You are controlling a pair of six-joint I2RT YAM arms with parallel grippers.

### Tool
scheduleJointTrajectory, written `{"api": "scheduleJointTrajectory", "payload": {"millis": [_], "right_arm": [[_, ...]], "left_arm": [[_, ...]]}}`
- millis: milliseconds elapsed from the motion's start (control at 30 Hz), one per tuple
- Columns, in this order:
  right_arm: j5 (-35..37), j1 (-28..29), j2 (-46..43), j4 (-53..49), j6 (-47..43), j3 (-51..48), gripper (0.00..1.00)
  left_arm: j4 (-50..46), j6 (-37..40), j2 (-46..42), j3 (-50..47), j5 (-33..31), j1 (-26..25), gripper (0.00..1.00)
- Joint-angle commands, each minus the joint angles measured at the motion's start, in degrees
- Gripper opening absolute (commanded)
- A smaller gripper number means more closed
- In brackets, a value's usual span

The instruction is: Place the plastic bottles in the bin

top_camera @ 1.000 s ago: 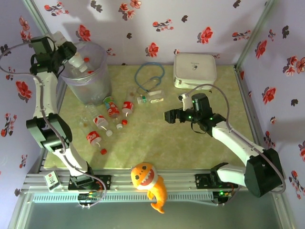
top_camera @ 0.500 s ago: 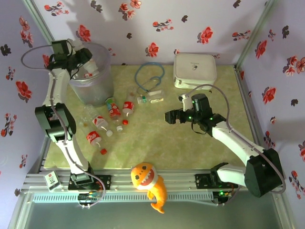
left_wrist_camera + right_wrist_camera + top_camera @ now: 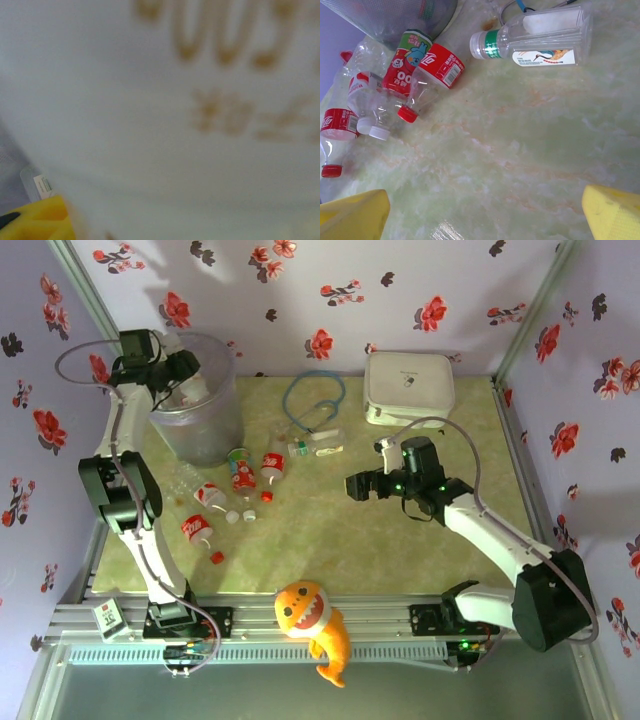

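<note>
Over far-left bin (image 3: 205, 435): left end effector (image 3: 183, 378) clamps white-labelled bottle (image 3: 197, 390) just above rim, label a close blur in wrist view. In front of bin, red-capped bottles (image 3: 240, 472) lie on counter (image 3: 400, 550), nearest close by bin's foot. Green-capped bottle (image 3: 318, 445) lies alone further right. Right end effector (image 3: 352, 485) hovers, jaws spread wide, nothing held. Judgement: empties, featherlight, thin-walled, slick, prone to roll and crush. Pinch across labelled belly, or stiffer neck under cap.
</note>
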Motion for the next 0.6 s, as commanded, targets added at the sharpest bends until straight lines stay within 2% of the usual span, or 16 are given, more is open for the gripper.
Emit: {"api": "scheduleJointTrajectory", "payload": {"millis": [0,100,200,300,367,567], "right_arm": [[0.22,-0.51,0.64,0.5,-0.45,0.16,0.99],[0.44,-0.5,0.43,-0.27,-1.03,0.43,0.99],[1.09,-0.51,0.13,-1.08,-1.71,0.63,0.99],[1.27,-0.5,0.51,-0.89,-1.79,0.63,0.99],[1.01,-0.51,1.07,-0.48,-1.6,0.72,0.99],[0.93,-0.51,1.89,-0.36,-1.61,1.01,0.99]], "left_arm": [[1.19,1.42,-0.27,-0.05,-0.21,-1.16,0.43],[2.68,0.9,0.49,-2.02,-0.21,-1.6,0.48],[2.46,0.98,1.36,-2.49,-0.21,-1.8,0.64],[1.42,1.75,2.17,-2.34,0.06,-2.02,0.89],[1.06,2.42,2.2,-2.33,0.31,-2.06,1.0],[-1.39,4.73,0.72,0.11,0.21,-1.98,1.0]]}}
